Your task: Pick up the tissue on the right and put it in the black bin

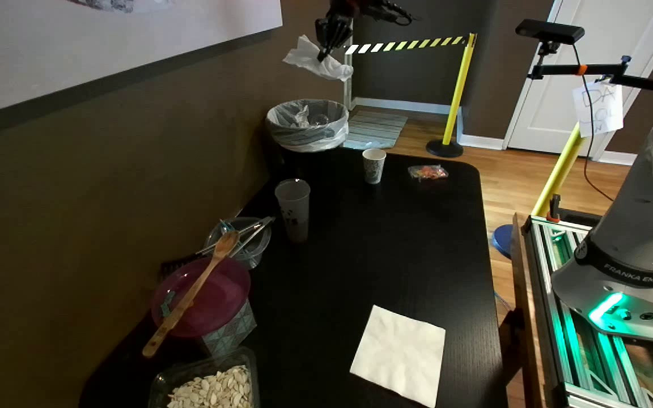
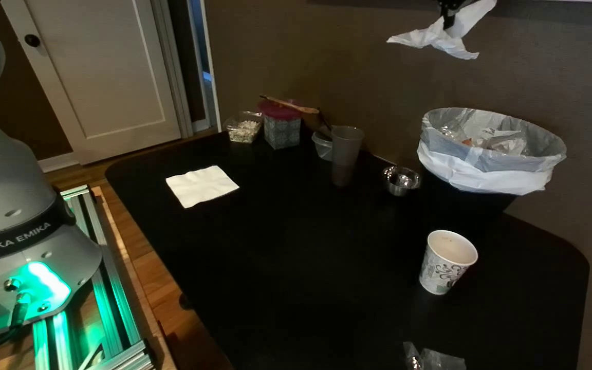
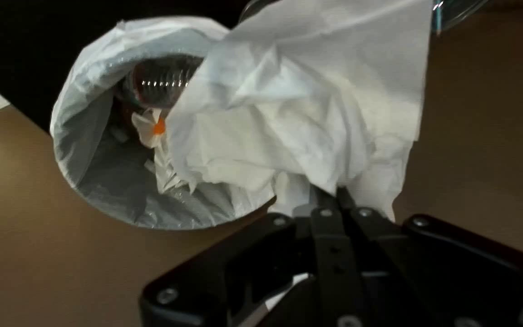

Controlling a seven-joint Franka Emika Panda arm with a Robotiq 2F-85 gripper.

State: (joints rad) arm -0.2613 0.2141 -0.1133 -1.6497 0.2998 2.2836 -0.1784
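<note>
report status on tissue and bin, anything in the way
End effector shut on white tissue. Held higher than lined black bin, not yet released. No obstruction visible between them.

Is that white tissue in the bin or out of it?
Out. The tissue is pinched in the gripper; both exterior views show the tissue higher than the bin.

Green light (image 2: 47, 281) is glaring from the robot's base (image 1: 579, 286) in both exterior views, tinting the metal rails (image 2: 115, 298), while the black counter (image 1: 383, 260) is lying in gloom and the wrist view is showing a blurred gripper (image 3: 337, 197).
</note>
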